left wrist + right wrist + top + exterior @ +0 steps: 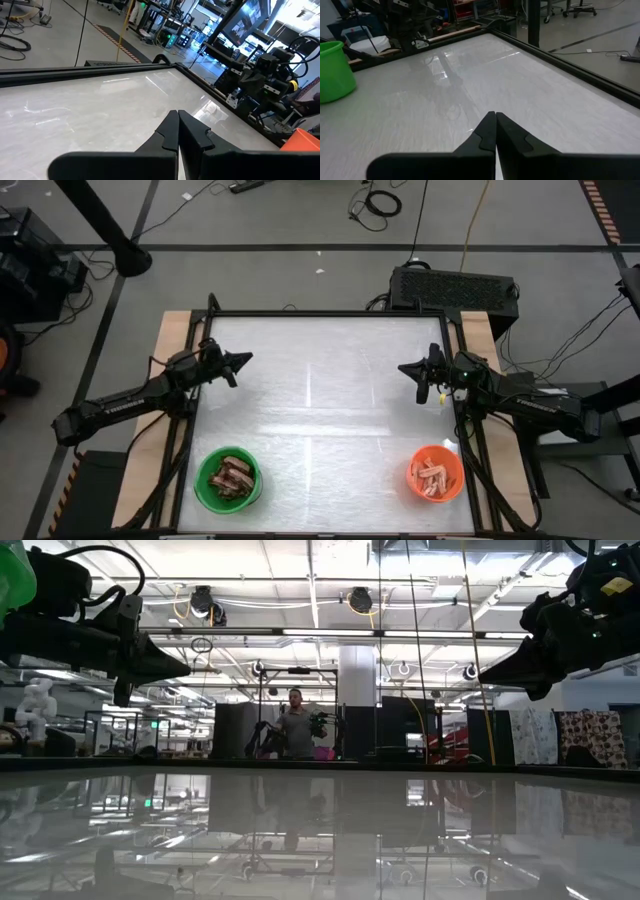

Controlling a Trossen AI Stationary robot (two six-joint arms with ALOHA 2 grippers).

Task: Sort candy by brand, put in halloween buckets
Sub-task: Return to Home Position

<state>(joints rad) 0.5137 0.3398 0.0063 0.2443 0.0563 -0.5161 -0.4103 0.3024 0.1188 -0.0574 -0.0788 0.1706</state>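
Though both arms are over the desk, neither has hold of anything for you to track. The left end effector [247, 359] hangs above the white glossy desk [320, 410] just inside its left edge, nearer the end away from the low camera, tip pointing toward the middle. In the left wrist view its two dark fingers [170, 132] lie pressed flat together with nothing between them. The right end effector [403, 368] mirrors it just inside the right edge, tip also turned toward the middle. The right wrist view shows its fingers [487, 131] closed on each other in the same way, empty. The two tips sit well apart across the middle of the desk, and the low view shows both raised clear of the surface.

You'll find the candy in the two pails. The bright green round plastic bucket [202, 483] stands upright by the corner where the left edge meets the edge nearest the low camera. It holds a heap of dark reddish-brown wrapped bars [234, 476]. The bright orange round plastic bucket [412, 478] stands upright by the matching corner on the right edge and holds pale cream wrapped bars [436, 474]. Each bucket is well apart from the end effector on its side.
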